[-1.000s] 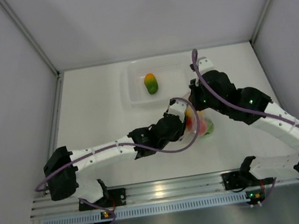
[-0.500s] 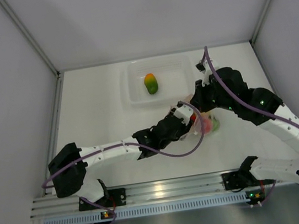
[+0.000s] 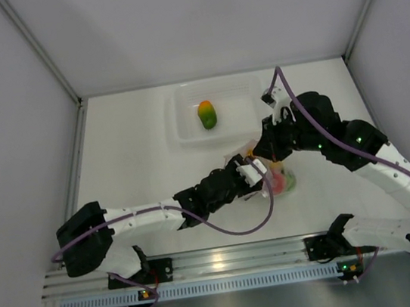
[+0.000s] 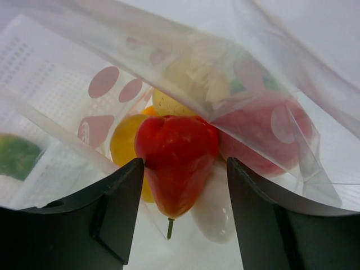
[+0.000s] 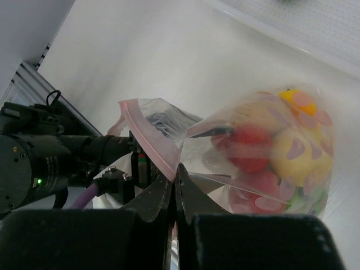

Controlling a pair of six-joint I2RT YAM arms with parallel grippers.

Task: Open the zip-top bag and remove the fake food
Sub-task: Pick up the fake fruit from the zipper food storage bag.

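white-and-black arms, purple cables

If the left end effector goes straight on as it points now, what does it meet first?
Probably the glossy red plastic pepper inside the clear zip-top bag, straight ahead of the open left end effector; depth is unclear.

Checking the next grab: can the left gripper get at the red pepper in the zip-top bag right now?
Probably yes. The right gripper, shut on the pink strip of the zip-top bag, holds the mouth open. The left gripper has its open jaws either side of the red pepper, seemingly with no film between.
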